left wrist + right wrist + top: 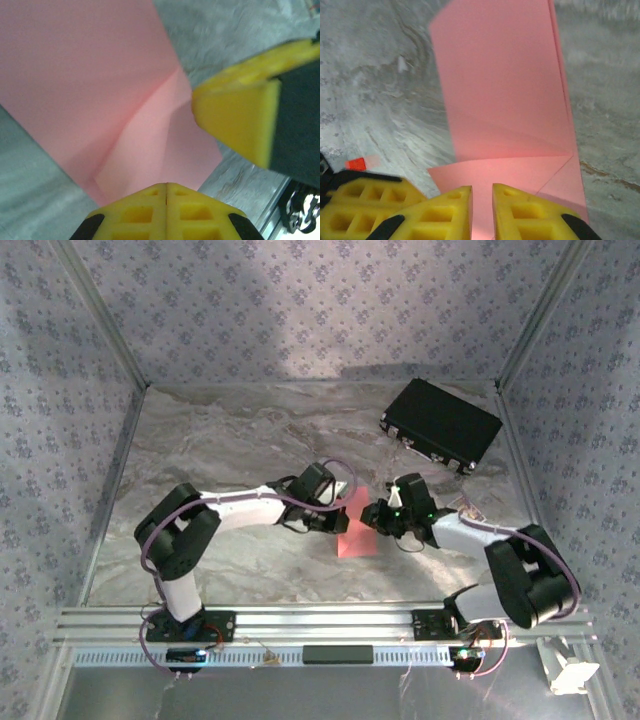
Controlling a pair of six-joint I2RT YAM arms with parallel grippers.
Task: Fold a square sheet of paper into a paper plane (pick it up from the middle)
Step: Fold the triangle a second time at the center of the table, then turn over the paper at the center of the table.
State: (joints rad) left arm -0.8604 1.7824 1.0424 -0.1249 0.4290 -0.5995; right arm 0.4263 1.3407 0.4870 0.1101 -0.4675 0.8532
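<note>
The square sheet of paper (356,528) is a narrow, creased salmon-pink shape on the marble table, lying between my two grippers. In the left wrist view a lighter folded flap of the paper (145,145) runs down under my left gripper (166,186), whose jaws are pressed together over the paper's near corner. My right gripper (482,192) sits close beside the left one, its jaws a narrow gap apart with the pink paper (500,90) showing through the gap. Seen from above, the left gripper (338,506) and right gripper (377,516) flank the sheet closely.
A black rectangular case (441,424) lies at the back right of the table. A small red block (356,163) rests on the marble left of the paper. Aluminium rails border the table (220,440) along the sides and the near edge.
</note>
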